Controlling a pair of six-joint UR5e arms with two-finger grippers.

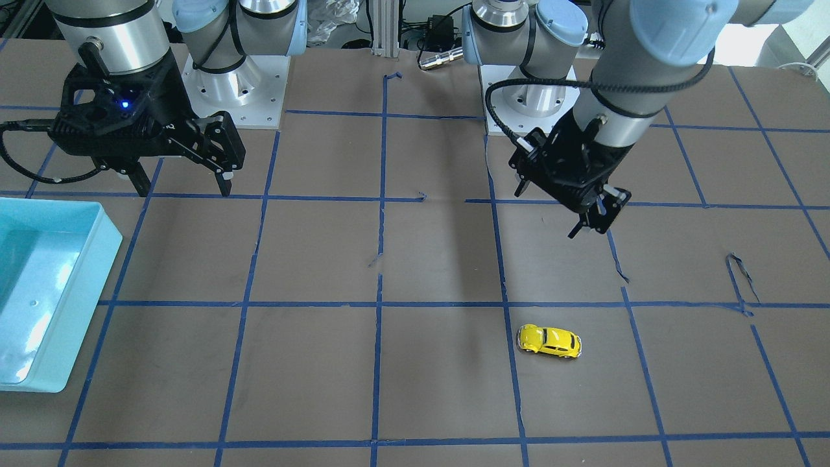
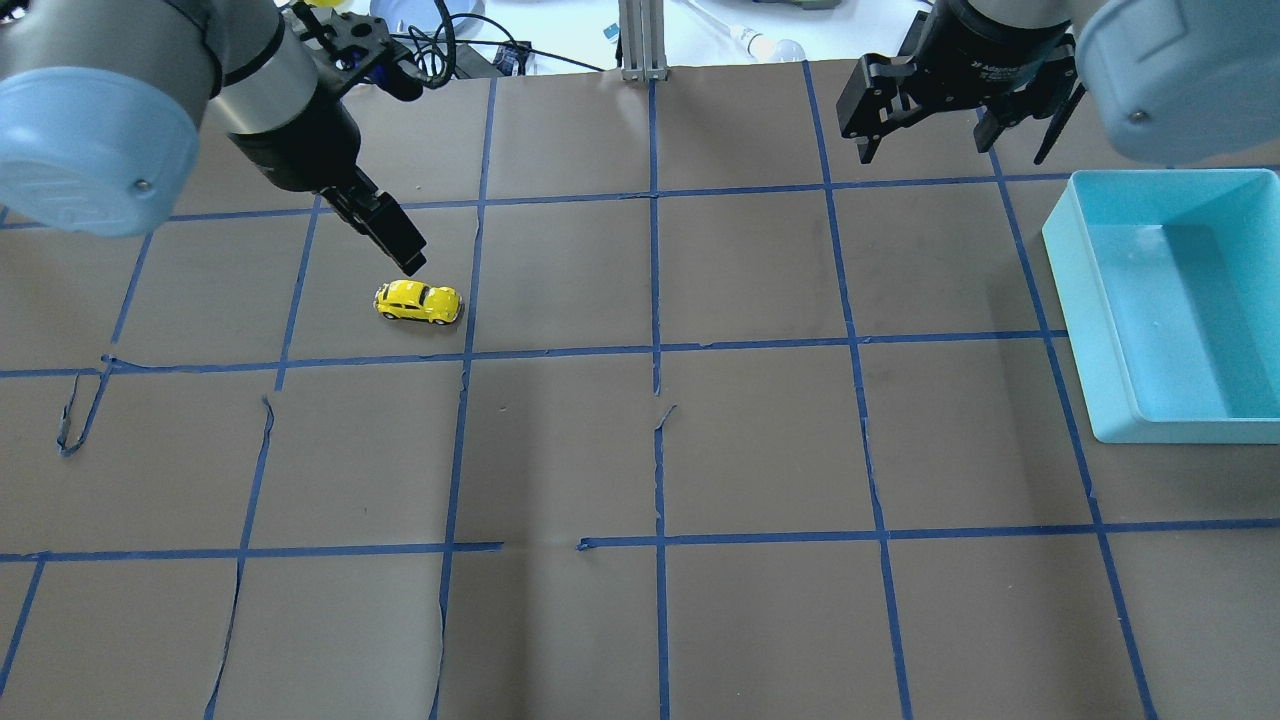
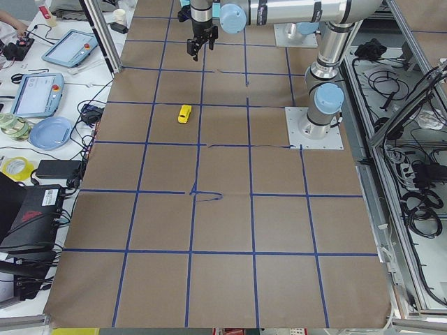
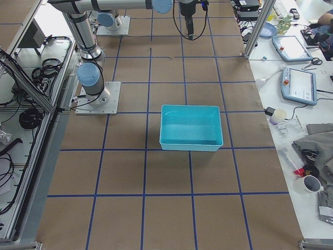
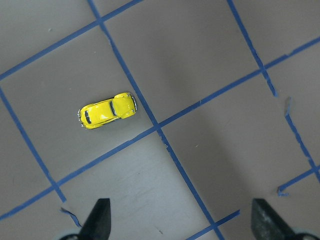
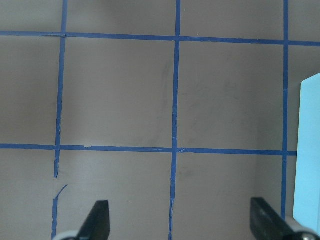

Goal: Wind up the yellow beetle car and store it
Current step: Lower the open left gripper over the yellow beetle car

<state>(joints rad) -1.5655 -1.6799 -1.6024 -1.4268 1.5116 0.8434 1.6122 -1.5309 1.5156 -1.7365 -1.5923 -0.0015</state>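
Small toy car — glossy bright yellow, rounded beetle body, dark windows, silvery wheels. Standing on its wheels on the brown table, in the robot's left half, lengthwise across the table. Parked inside one taped square, just beside a blue tape line at one end, with flat brown surface on every side. Well apart from the light-blue bin, which sits over in the robot's right half.

Left pincer raised above the table near the car, fingers spread wide, gripping nothing. Seen from its wrist camera, the car lies ahead of the fingertips and off toward one finger's side — not between them, not touching either. Hard to tell from the outside views how high above the car.

Right pincer also spread wide and gripping nothing, hanging over the table beside the bin, far from the car.
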